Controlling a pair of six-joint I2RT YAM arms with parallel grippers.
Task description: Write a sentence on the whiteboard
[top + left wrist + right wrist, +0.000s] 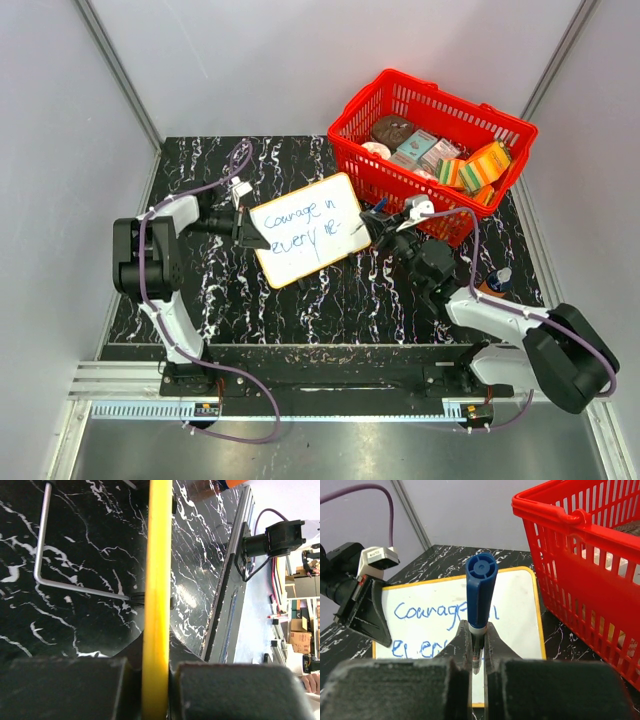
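Counting from overhead: one whiteboard (310,232) mid-table, carrying the sentence (298,226) in two blue lines, the first reading "Courage in"; one red basket (392,180) at its 2 o'clock; two grippers. Left gripper (248,230) sits at the board's 9 o'clock edge, right gripper (374,226) at 3 o'clock. Left wrist alone shows the yellow rim (156,605) clamped edge-on between its fingers, plus one bent grey rod (80,588) over the black table (90,530). Right wrist alone shows one blue marker (481,587) pinched between its pads, butt end toward the lens.

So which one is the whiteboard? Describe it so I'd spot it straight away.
On the black marbled table, look just left of the red basket. The whiteboard is the flat panel there, alone in having a white face, yellow rim and blue handwriting.
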